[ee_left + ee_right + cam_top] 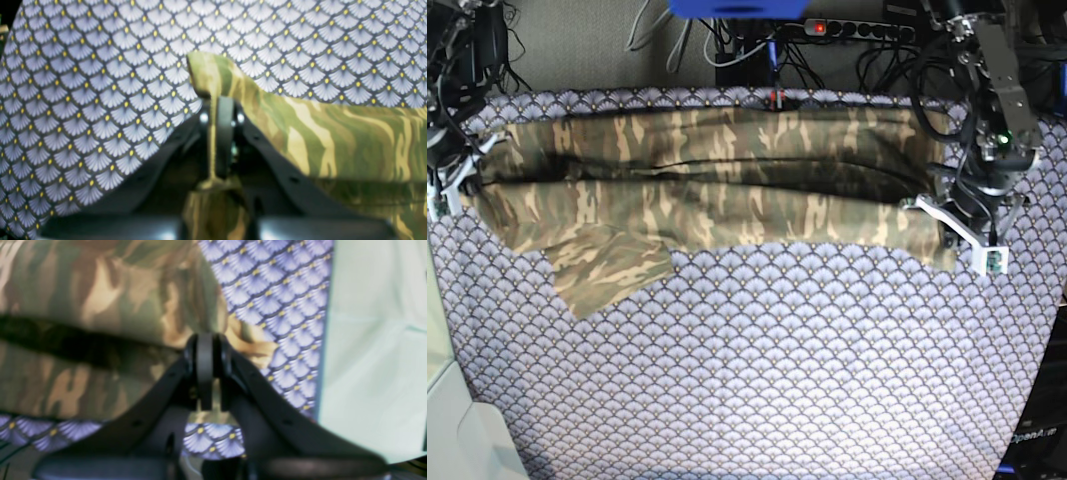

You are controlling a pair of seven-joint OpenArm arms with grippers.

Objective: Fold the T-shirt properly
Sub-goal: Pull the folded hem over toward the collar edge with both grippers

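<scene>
You see a tabletop (757, 380) covered in purple-grey fan-scale cloth. On its far half the T-shirt (717, 190), soft camouflage fabric, lies as a long folded band, one sleeve jutting forward. The left tool (218, 116) is clamped on a hem edge; the right tool (205, 350), blurred, appears pinched on the opposite edge.

A fan-scale patterned cloth (757, 360) covers the table, with cables (727, 45) and a power strip (857, 28) behind.
</scene>
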